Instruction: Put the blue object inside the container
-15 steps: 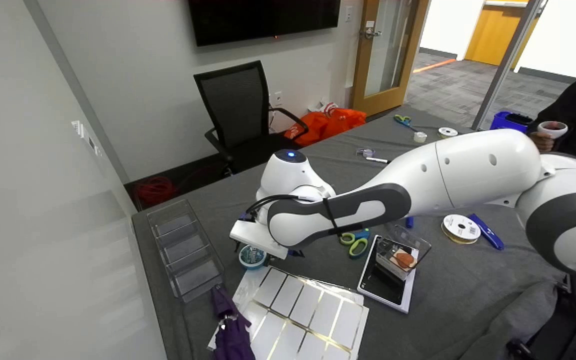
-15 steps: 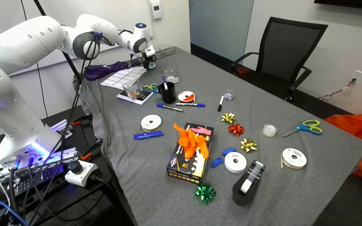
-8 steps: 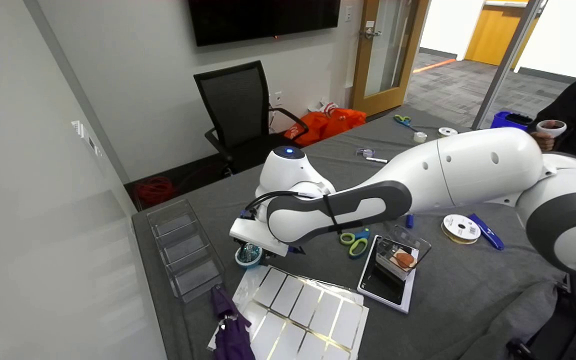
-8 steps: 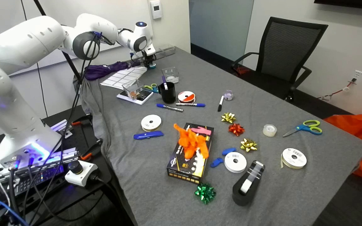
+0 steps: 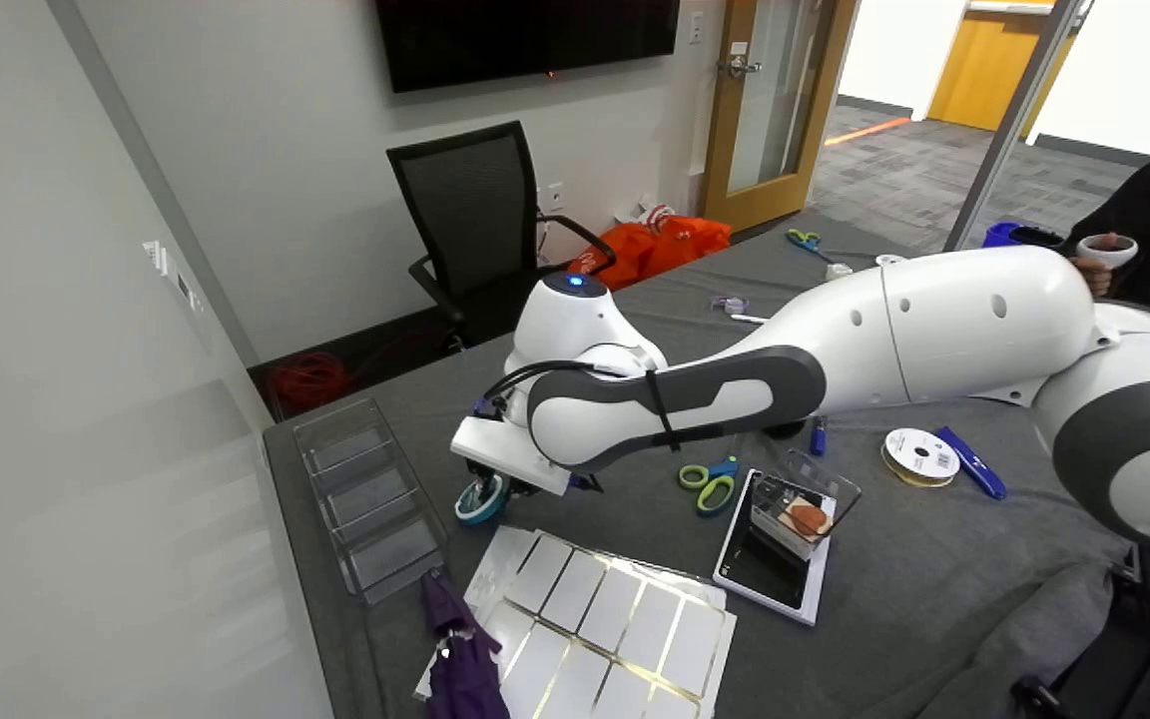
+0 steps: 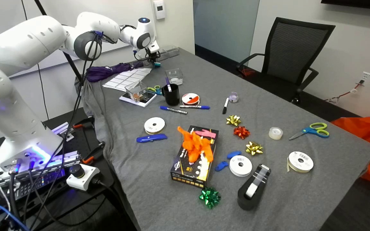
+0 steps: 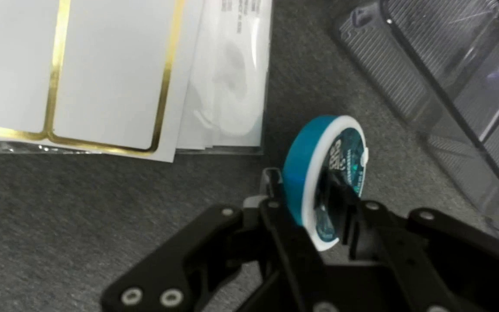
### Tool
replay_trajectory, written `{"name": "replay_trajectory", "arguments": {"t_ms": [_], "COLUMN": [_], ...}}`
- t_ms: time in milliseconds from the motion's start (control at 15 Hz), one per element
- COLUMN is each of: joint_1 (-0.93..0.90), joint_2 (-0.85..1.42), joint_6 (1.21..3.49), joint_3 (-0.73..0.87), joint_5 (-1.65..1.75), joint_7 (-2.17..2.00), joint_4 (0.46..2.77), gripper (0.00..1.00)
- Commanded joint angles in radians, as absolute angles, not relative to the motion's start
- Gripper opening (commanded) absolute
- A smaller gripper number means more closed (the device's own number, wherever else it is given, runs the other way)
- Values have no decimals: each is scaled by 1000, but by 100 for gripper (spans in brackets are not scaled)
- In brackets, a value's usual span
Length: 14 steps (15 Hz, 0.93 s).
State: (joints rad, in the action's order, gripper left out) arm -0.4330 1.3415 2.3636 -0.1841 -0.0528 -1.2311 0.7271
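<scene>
Blue disc (image 7: 311, 171), one, pinched by one two-fingered hand (image 7: 305, 184)

- Blue disc (image 7: 315, 173): smooth, plastic-looking band; glossy printed face.
- Fingers (image 7: 348, 208): matt black; linkage screws (image 7: 171, 297) shiny metal.
- Divided tray (image 7: 448, 105): clear glossy plastic, ribbed in places.
- Label sheets (image 7: 106, 73): smooth white, paper-like; gold lines (image 7: 58, 52) shiny.
- Desk (image 6: 217, 77): matt grey cloth, creased.
- Black mug (image 6: 173, 98): smooth; material unclear.

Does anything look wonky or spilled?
Yes: in the wrist view, the blue disc is steeply slanted, not flat, probably because the gripper pinches it. The orange bundle on the black box looks crumpled. I see no spills.
</scene>
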Motion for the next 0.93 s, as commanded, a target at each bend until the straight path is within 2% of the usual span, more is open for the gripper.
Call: {"name": "replay_trajectory", "arguments": {"t_ms": [0, 867], "joint_1": [-431, -373], "joint_2": [1355, 1210], "joint_6": [2342, 2331], "joint_3": [-185, -238], "joint_5": [-52, -81], "joint_7": [-1224, -1145], "joint_4": [715, 841], "gripper": [6, 6]}}
